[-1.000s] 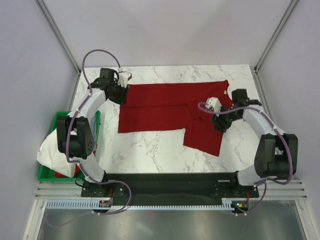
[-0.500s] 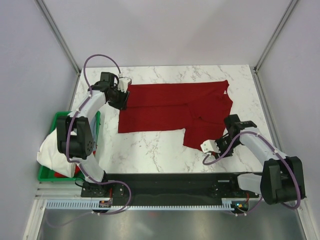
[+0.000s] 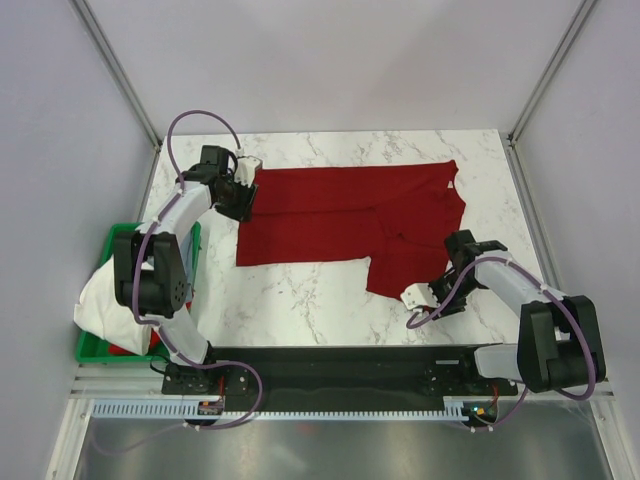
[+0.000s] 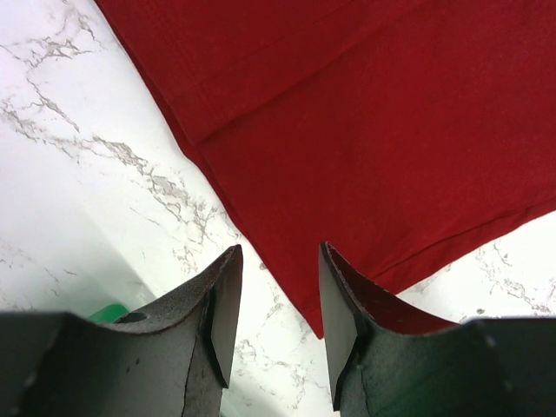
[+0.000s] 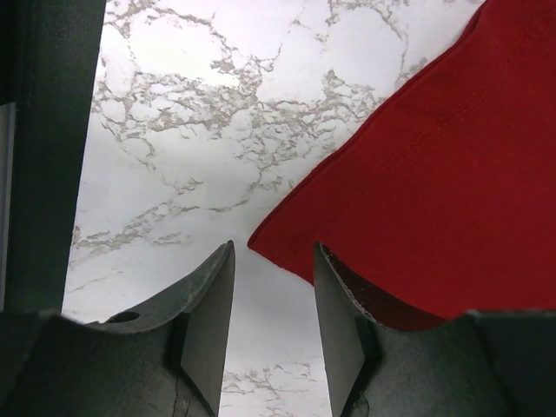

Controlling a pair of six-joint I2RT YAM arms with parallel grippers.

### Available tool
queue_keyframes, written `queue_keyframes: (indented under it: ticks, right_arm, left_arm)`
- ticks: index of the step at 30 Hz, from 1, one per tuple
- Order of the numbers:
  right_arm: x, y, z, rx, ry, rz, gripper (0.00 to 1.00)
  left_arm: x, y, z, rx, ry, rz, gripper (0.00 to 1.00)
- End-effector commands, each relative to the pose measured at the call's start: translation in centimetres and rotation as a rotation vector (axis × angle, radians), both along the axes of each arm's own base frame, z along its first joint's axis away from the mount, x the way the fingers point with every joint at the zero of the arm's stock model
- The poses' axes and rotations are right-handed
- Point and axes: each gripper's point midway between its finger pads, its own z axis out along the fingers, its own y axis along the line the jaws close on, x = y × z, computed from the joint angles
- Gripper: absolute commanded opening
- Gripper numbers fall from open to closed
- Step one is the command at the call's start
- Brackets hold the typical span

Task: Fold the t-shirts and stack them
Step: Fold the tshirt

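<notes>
The dark red t-shirt [image 3: 330, 215] lay spread on the table [image 3: 300, 290]. The left tool [image 4: 276, 321], jaws apart and empty, was at its 10 o'clock corner. The right tool [image 5: 274, 321] was likewise apart and empty at 5 o'clock.

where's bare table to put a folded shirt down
Widest bare patch of table: between the red t-shirt hem and the arm bases. Thin strip behind the shirt too. Crowded: left claw and right claw at shirt corners; green bin heaped.
</notes>
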Motion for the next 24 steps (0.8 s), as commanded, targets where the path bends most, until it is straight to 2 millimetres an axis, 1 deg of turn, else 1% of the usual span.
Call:
queue_keyframes:
  ticks: [1, 3, 6, 7, 9, 10, 11, 12, 14, 18, 19, 24]
  right_arm:
    - [-0.4, 0.0, -0.9, 0.001, 0.007, 0.028, 0.48]
    - [-0.2, 0.0, -1.1, -0.004, 0.005, 0.011, 0.45]
    - [-0.1, -0.3, -1.6, -0.022, 0.012, -0.009, 0.36]
    - [-0.1, -0.3, -1.7, -0.024, 0.016, -0.012, 0.29]
    - [0.1, -0.4, -1.7, -0.031, 0.02, -0.037, 0.19]
    - [0.2, -0.4, -1.8, -0.032, 0.022, -0.05, 0.08]
    - [0.4, -0.4, -1.7, -0.031, 0.017, -0.061, 0.02]
    - [0.7, -0.4, -1.6, -0.032, 0.017, -0.086, 0.0]
    - [0.9, -0.3, -1.4, -0.027, 0.012, -0.108, 0.0]
    - [1.5, 0.0, -0.8, -0.015, -0.001, -0.142, 0.0]
    - [1.5, -0.1, -0.8, -0.017, 0.001, -0.151, 0.0]
    - [1.8, -0.1, -0.6, -0.022, 0.004, -0.169, 0.0]
  left_arm:
    - [0.3, 0.5, -0.1, 0.025, -0.008, -0.019, 0.47]
    - [0.1, 0.6, -0.2, 0.03, -0.002, -0.025, 0.47]
    - [-0.8, 0.5, -0.6, 0.031, 0.013, -0.06, 0.48]
    - [-1.1, 0.5, -0.6, 0.03, 0.018, -0.073, 0.48]
    - [-2.4, 0.5, -1.4, 0.033, 0.053, -0.113, 0.48]
    - [-3.0, 0.5, -1.7, 0.031, 0.077, -0.133, 0.48]
    - [-3.7, 0.5, -2.0, 0.03, 0.103, -0.152, 0.49]
    - [-4.7, 0.4, -2.5, 0.028, 0.138, -0.194, 0.51]
    - [-5.9, 0.5, -3.2, 0.031, 0.164, -0.215, 0.51]
    - [-7.2, 0.5, -3.6, 0.021, 0.195, -0.232, 0.51]
    - [-7.8, 0.5, -4.0, 0.016, 0.232, -0.231, 0.5]
    - [-8.3, 0.6, -4.7, 0.021, 0.263, -0.231, 0.49]
